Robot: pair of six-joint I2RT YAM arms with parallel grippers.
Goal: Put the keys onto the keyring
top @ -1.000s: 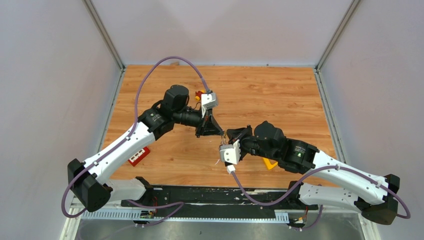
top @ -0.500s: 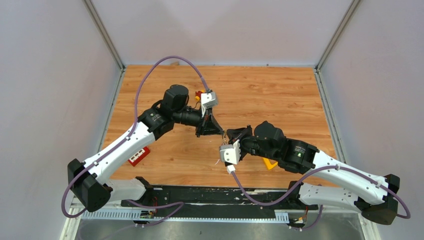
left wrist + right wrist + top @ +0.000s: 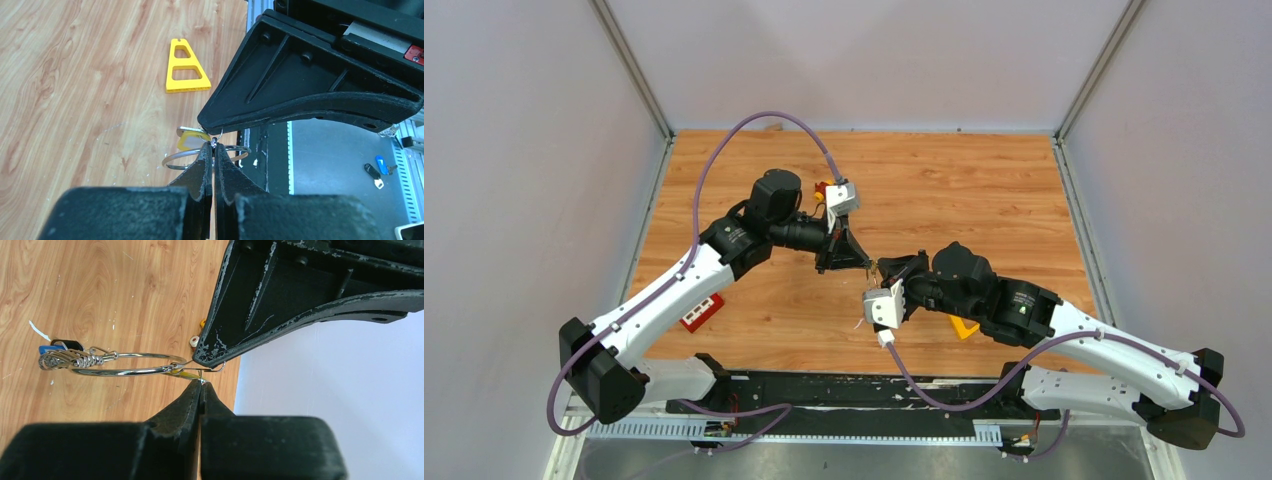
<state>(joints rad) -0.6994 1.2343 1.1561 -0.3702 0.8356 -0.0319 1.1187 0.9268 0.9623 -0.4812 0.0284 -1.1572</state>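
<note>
Got the left gripper (image 3: 213, 147) clamped shut on the keyring (image 3: 120, 372), up off the worktop (image 3: 984, 190). Got the right gripper (image 3: 200, 385) pinched tight on what looks like the yellow-tag key (image 3: 191, 141), right against the ring. Spotted the blue-tag and black-head keys (image 3: 56, 350) bunched at the ring's far end.

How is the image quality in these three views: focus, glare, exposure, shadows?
Left wrist: left fingers soft in the foreground; keyring, yellow-tagged key and triangle sharp. Right wrist: right fingers blurred close up, keyring glints, wall bright but not blown out. Top: even, soft light, faint shadows, no glare; the small parts unresolved.
</note>
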